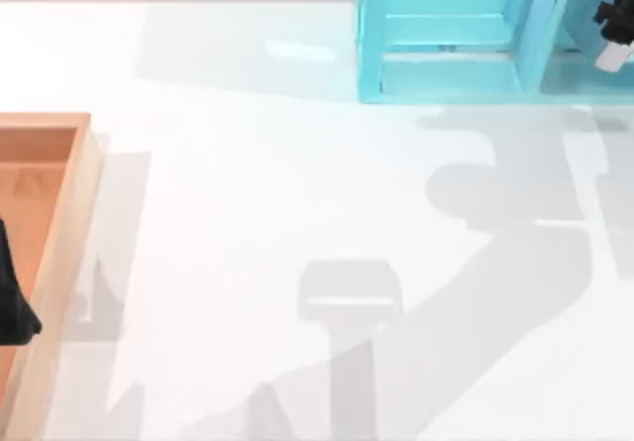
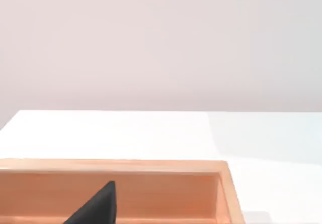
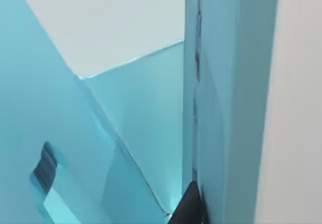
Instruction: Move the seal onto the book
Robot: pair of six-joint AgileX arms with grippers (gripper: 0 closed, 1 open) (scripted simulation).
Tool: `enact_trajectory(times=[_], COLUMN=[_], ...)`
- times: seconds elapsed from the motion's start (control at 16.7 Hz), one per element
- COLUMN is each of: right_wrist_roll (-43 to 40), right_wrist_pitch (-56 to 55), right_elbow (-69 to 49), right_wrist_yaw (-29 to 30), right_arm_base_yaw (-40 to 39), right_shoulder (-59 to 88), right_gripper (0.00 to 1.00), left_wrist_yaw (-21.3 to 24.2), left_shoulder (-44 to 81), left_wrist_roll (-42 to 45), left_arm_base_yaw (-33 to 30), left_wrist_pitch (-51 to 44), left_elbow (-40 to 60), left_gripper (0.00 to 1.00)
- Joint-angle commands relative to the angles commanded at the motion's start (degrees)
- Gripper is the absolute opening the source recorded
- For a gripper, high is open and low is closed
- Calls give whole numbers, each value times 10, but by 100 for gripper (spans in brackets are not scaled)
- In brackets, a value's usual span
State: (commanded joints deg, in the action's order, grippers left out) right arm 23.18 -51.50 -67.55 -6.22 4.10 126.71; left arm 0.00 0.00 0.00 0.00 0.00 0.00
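Our counter (image 1: pixel 258 213) is plain white, crossed by soft grey shadows. At the top view's left edge we see a tray (image 1: pixel 61 253) of pale orange-brown wood, its rim lighter and its inner floor a deeper orange. Over that tray sits the black tip of our left end effector (image 1: pixel 14 307). At the far right stands a light turquoise shelf unit (image 1: pixel 451 35), plain and unpatterned. Beside it, our right arm (image 1: pixel 614 27) shows black and white parts.

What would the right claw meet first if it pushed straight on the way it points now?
Probably the turquoise shelf unit: in the right wrist view its upright panel stands just ahead of the right claw's dark fingertip. Depth is hard to judge.
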Motion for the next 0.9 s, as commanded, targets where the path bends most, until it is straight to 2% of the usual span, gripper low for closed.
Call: enact_trajectory(times=[0.6, 0.9], right_wrist_roll=[-2, -4], right_wrist_pitch=[244, 314], right_elbow=[199, 254], right_wrist_yaw=[-19, -25], right_arm_base_yaw=[10, 13], right_shoulder=[-450, -571], right_gripper=[0, 0], left_wrist_yaw=[0, 0], left_shoulder=[0, 0], left_wrist_roll=[0, 0], left_arm_base_yaw=[0, 0], left_wrist_pitch=[0, 0], left_elbow=[0, 0], left_gripper=[100, 100])
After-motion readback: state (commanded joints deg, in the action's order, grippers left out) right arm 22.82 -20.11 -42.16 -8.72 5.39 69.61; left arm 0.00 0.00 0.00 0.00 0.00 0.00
